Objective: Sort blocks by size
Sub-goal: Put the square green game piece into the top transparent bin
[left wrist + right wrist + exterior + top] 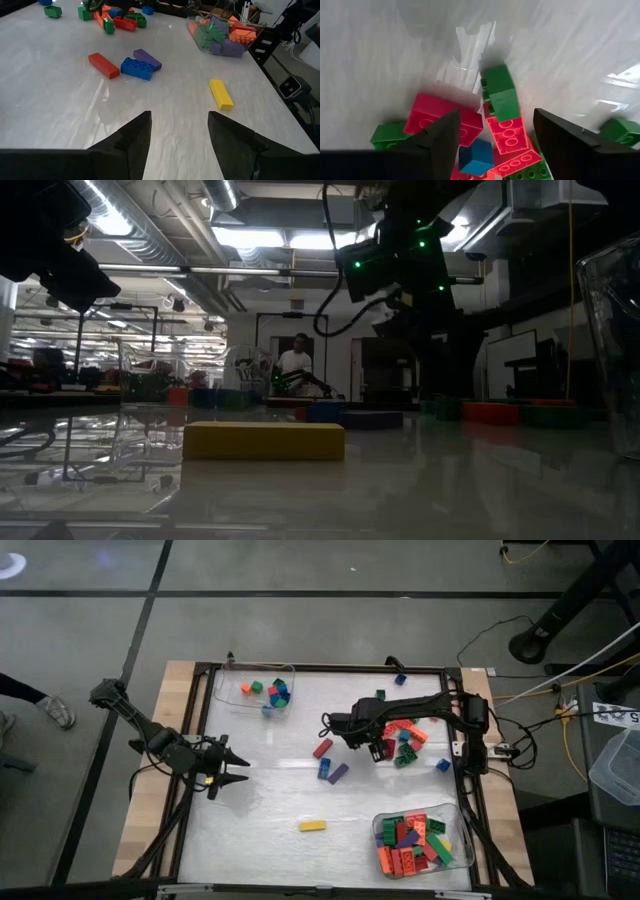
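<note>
Left gripper: the left gripper (232,767) hangs over the bare left side of the bench (270,840), fingers parted and holding nothing, as its wrist view shows
Small-block tray: a clear tray (232,690) at the far left corner holds a few short blocks
Loose long blocks: a red block (322,748), a blue block (324,768) and a purple block (338,773) lie mid-bench, blue and purple touching; a yellow block (312,826) lies alone nearer the front
Right gripper: the right gripper (380,750) hovers low over the unsorted heap (404,743), fingers spread wide and empty; between them its wrist view shows a small blue cube (476,156) wedged among red blocks (506,137), with a green block (500,92) just beyond
Long-block tray: a second clear tray (455,815) at the near right is filled with longer blocks
Step in hand: seemingly choosing one piece from the heap
Doing it well: centre the fingers on a single block, likely the blue cube, come straight down so neighbours are not pinched, close on its flat sides, lift clear before travelling
Risk: packed neighbours may be dragged along or scattered
</note>
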Available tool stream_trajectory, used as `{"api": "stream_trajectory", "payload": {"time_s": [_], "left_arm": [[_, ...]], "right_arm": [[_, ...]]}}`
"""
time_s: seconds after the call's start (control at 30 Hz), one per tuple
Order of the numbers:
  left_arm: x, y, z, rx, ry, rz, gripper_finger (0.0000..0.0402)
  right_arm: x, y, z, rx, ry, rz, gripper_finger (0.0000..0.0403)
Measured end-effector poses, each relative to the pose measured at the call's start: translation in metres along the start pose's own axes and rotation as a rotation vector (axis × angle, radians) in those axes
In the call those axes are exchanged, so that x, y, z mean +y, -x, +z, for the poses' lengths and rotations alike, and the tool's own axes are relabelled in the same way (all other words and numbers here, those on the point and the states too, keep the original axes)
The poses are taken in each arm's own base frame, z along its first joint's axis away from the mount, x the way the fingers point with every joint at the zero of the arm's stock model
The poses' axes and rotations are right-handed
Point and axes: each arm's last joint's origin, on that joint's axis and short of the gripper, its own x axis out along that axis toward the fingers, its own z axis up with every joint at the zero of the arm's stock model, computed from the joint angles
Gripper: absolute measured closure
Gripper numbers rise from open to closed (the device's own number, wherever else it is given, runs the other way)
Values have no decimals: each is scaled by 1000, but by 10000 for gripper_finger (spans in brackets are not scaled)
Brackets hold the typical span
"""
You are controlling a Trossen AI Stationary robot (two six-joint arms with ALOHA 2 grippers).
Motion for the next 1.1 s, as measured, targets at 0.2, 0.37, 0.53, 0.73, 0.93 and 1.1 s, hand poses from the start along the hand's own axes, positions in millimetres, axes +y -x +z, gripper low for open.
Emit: {"api": "stream_trajectory", "payload": {"time_s": [0.2, 0.37, 0.53, 0.73, 0.93, 1.1], "left_arm": [[0, 0, 0, 0, -3, 0, 218], [0, 0, 0, 0, -3, 0, 218], [0, 0, 0, 0, -3, 0, 218], [0, 0, 0, 0, 56, 1, 218], [0, 0, 0, -1, 105, 2, 218], [1, 0, 2, -28, 120, 32, 218]], "right_arm": [[2, -12, 2, -16, 0, -12, 155], [-2, -19, 1, -36, -14, -9, 155], [-8, -26, -5, -16, -58, 6, 164], [-10, -26, -2, -67, -77, 15, 241], [-10, -25, 3, -138, -98, 68, 314], [-10, -21, 7, -203, -188, 142, 314]]}}
